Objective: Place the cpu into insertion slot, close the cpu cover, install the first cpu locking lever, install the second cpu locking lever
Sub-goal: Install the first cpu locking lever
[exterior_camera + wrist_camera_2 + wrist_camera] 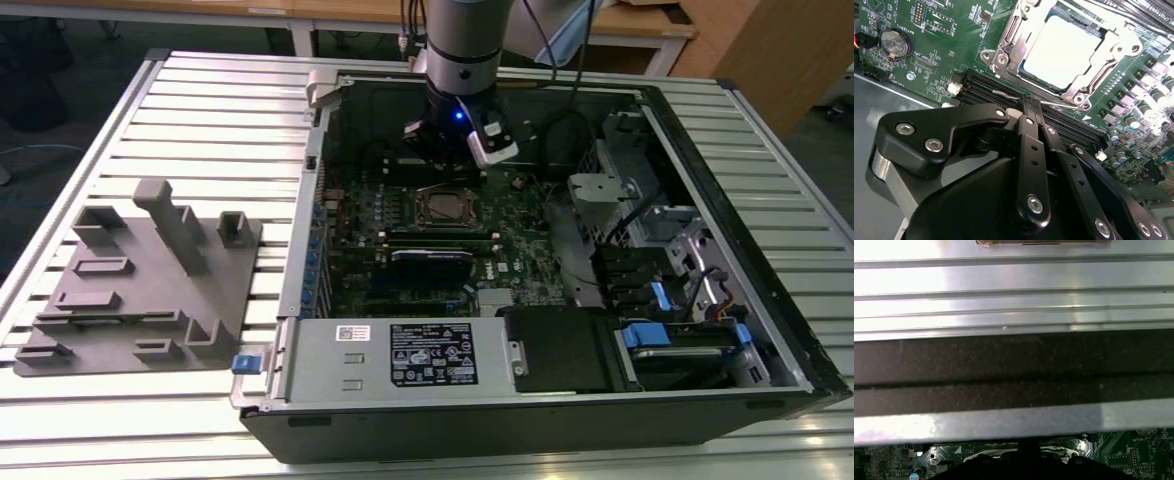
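Exterior view: the arm is down inside the open computer case (534,432) on the slatted table (200,110). The gripper (447,160) hangs low over the green board (367,212), just beside the insertion slot (447,207). A grey fixture (140,285) sits at the exterior view's left.

Second wrist view: the cpu (1061,50) is seated in the slot, with the cpu cover (1009,37) lying flat around it. The gripper's fingers are pressed together, tips right at a thin wire lever (1001,93) along the socket's edge, by the black memory slots (979,86).

First wrist view: a dark case wall (1014,370) against bright table slats.
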Robot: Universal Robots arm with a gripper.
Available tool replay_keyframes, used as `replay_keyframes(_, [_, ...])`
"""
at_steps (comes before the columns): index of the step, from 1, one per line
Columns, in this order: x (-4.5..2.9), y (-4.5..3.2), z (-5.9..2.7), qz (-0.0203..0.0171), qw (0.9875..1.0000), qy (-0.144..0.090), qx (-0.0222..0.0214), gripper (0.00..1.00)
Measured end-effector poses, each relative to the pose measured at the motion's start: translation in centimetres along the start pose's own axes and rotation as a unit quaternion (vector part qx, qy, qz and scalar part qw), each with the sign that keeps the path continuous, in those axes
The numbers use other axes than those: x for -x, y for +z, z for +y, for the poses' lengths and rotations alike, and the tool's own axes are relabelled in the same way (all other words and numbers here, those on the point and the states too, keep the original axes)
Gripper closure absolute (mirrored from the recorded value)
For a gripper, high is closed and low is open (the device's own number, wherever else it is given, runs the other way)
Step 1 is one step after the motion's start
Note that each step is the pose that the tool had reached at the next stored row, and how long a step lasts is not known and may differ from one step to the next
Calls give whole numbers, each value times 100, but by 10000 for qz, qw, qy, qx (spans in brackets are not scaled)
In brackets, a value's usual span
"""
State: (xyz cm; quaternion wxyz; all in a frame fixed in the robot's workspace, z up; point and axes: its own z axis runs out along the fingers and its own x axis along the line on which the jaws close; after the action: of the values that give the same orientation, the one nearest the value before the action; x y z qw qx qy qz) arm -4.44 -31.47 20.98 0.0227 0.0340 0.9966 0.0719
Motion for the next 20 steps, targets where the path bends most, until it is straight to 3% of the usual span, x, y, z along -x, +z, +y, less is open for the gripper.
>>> replay_keyframes(18, [-1, 8, 17, -10, 10000, 57, -16, 89])
replay_keyframes(20, [-1, 11, 17, -25, 9999, 162, -20, 89])
